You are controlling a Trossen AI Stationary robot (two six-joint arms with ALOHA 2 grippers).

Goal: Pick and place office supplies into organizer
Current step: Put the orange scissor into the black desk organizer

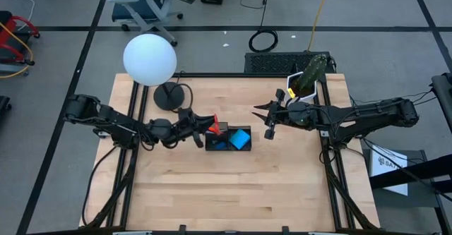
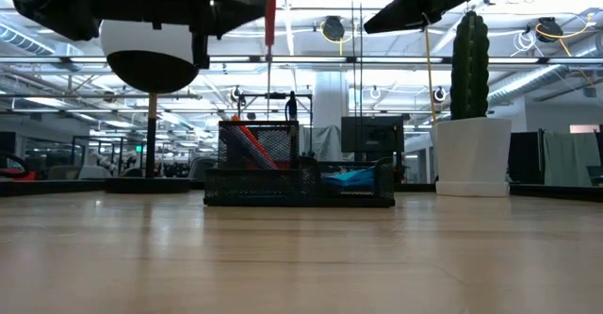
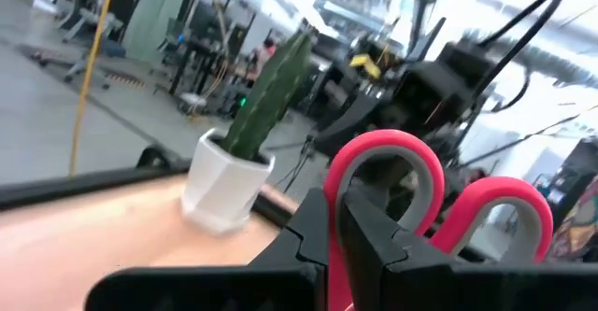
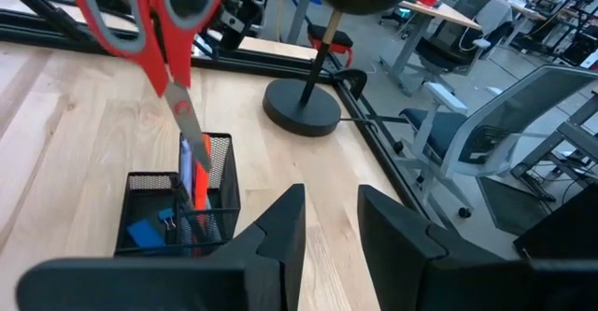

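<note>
Scissors (image 4: 149,31) hang blades-down over the organizer's (image 1: 227,137) tall mesh cup, near the table's (image 1: 233,193) middle, handles pinched in the left gripper (image 1: 201,125). Right gripper (image 1: 263,118) hovers beside the tray, jaws apart and empty.

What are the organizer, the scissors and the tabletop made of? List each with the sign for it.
Organizer: black wire mesh, probably metal; the walls show a fine see-through grid.
Scissors: glossy red handles with a grey inner lining, likely plastic; the blades shine like bare metal.
Tabletop: light wood with a smooth sheen, looks like joined strips; grain lines run along it.
</note>
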